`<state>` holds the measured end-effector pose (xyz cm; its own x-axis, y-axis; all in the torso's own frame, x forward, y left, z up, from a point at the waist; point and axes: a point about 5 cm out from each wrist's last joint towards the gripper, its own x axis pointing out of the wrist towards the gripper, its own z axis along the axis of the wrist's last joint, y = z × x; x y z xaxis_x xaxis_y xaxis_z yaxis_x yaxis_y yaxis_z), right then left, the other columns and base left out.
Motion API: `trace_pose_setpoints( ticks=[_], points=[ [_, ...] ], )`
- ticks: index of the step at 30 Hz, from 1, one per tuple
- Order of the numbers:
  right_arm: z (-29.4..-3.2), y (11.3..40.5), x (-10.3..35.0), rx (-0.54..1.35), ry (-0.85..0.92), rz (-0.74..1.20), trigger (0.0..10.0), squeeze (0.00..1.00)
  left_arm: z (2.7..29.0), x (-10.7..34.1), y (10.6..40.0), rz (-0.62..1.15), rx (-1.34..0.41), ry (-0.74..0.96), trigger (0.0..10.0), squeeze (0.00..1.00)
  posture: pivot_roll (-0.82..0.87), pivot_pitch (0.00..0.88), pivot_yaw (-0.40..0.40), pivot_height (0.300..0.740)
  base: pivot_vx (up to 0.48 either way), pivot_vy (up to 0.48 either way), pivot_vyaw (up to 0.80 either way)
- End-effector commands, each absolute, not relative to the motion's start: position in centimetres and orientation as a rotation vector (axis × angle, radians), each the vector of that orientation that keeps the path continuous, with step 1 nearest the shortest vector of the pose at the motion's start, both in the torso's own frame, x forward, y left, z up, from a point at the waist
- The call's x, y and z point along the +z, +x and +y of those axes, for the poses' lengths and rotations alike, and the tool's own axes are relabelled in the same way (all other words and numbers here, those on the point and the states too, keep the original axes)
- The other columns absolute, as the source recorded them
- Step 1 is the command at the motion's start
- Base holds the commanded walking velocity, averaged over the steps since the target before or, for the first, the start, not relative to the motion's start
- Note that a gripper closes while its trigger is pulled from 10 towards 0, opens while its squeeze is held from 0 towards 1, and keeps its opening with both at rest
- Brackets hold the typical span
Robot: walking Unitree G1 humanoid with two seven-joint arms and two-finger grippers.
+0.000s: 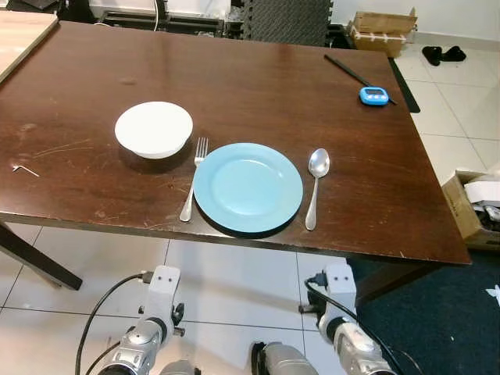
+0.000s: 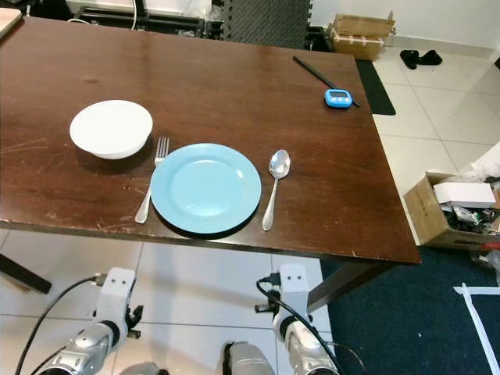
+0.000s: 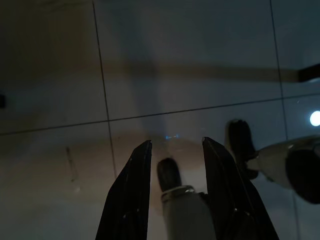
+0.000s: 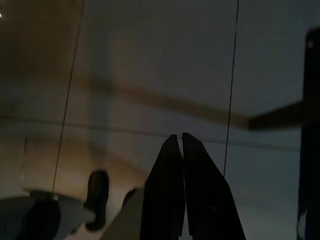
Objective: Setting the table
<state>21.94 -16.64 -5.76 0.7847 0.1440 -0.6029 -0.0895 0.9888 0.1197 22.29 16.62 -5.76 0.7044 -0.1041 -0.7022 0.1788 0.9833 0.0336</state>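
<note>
Nearest the camera, 2 silver robot arms hang low over a pale tiled floor [image 1: 234,289], below the front edge of the table. The left gripper [image 3: 175,150] points down at the tiles with its 2 black fingers set a moderate way apart and nothing between them. The right gripper [image 4: 179,142] also points down at the floor, its fingers pressed together at the tips and holding nothing.

Above them is a dark brown wooden table [image 1: 258,86], scratched along its near left part. Close to the front edge sits a round light blue plate [image 1: 248,187]. A silver fork [image 1: 194,178] lies just to the left of the plate, tines pointing away from the robot. A silver spoon [image 1: 316,186] lies just to the right of the plate, bowl end pointing away. A white bowl [image 1: 154,129] stands behind and to the left of the fork, near it.

Farther back, near the right rear corner, a small blue digital timer [image 1: 373,95] rests beside a long thin black stick [image 1: 351,73].

On the floor to the right of the table is an open cardboard box [image 2: 449,207] on dark blue carpet [image 2: 391,320]. Beyond the far edge, another cardboard box [image 1: 383,30] and a pair of black shoes [image 1: 442,54] sit on the tiles.
</note>
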Motion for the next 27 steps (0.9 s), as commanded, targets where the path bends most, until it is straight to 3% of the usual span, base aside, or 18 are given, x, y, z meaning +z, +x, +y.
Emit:
trace_pose_setpoints(
  ticks=[1,20,27],
  points=[
    [-16.9,20.3,-6.9,0.112,0.093,0.745,10.0,0.0,16.4,-6.1,21.9,0.782,-0.166,0.11,10.0,0.0,0.03,0.091,0.006,0.74,0.0,0.0,0.0],
    [-17.2,18.7,-7.8,0.093,0.109,0.801,10.0,0.0,16.4,-6.9,20.9,0.809,-0.164,0.148,10.0,0.0,0.02,0.096,0.01,0.74,0.0,0.0,0.0],
    [-17.1,18.5,-8.0,0.078,0.115,0.832,10.0,0.0,16.7,-6.9,20.7,0.807,-0.154,0.147,10.0,0.0,0.03,0.095,0.007,0.74,0.0,0.0,-0.78]
  ],
)
